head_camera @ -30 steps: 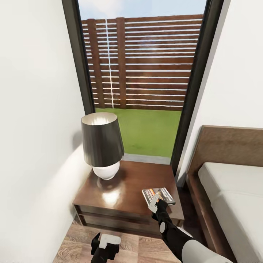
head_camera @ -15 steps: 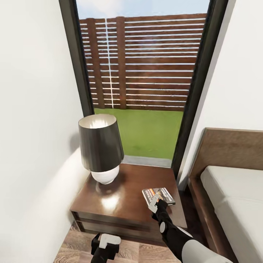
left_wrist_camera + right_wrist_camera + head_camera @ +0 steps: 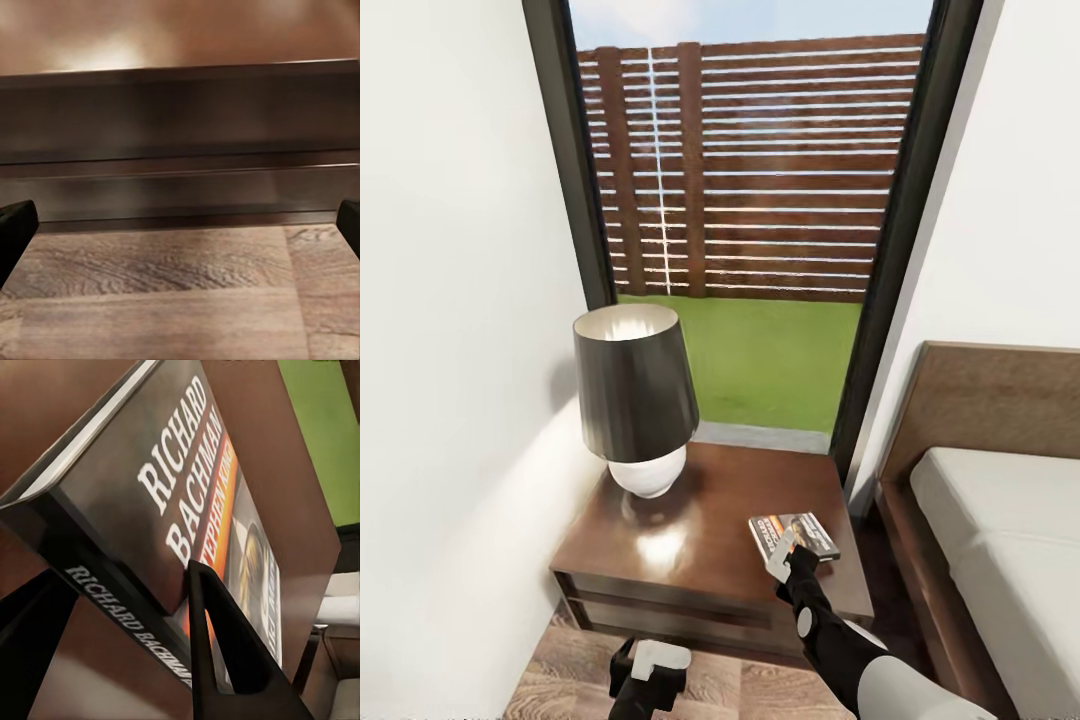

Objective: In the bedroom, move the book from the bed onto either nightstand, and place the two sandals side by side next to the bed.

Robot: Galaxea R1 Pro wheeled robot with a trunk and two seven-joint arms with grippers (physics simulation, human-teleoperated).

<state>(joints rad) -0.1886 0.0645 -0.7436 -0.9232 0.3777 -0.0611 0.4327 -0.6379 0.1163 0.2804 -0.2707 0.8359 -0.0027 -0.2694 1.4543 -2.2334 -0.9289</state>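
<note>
Your right gripper [image 3: 788, 553] was clamped on the book [image 3: 797, 534], fingers [image 3: 225, 645] pinching its near edge. The book sat over the nightstand [image 3: 700, 545] top, toward the bed [image 3: 1000, 540] side. Your left gripper [image 3: 648, 668] hung spread wide, empty, before the nightstand's drawers.

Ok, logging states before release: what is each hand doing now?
Left hand: open, holding nothing.
Right hand: closed on the thin glossy grey-and-orange book.

The lamp [image 3: 635, 400] blocks the nightstand's [image 3: 700, 560] far-left corner; its middle and near-left top lie open. The wall [image 3: 450, 350] hems the left side, the bed [image 3: 990, 520] the right.
</note>
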